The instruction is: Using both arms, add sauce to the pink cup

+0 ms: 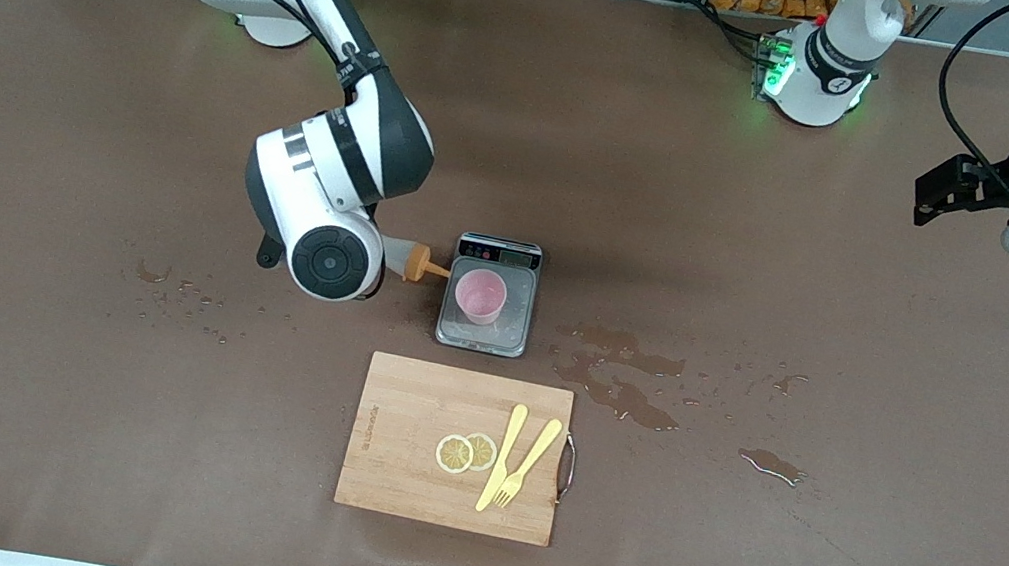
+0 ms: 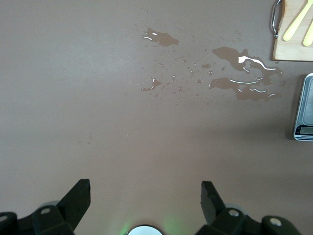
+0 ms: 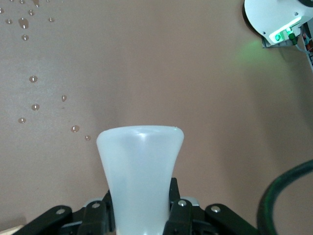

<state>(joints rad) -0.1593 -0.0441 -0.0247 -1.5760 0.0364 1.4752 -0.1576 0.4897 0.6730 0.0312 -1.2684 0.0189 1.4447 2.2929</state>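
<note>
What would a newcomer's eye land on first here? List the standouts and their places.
The right gripper holds the translucent squeeze bottle with an orange nozzle cap tipped sideways, its nozzle aimed at the small pale pink plastic cup on the grey kitchen scale. Spilled puddles spread toward the left arm's end, where the left gripper waits open.

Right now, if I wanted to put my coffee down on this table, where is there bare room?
The brown table lies bare toward the right arm's end, nearer the camera than the droplets. It is crowded mid-table: the right gripper tips the sauce bottle toward the pink cup on the scale, the cutting board lies nearer, and puddles spread beside them. The left gripper waits open.
</note>
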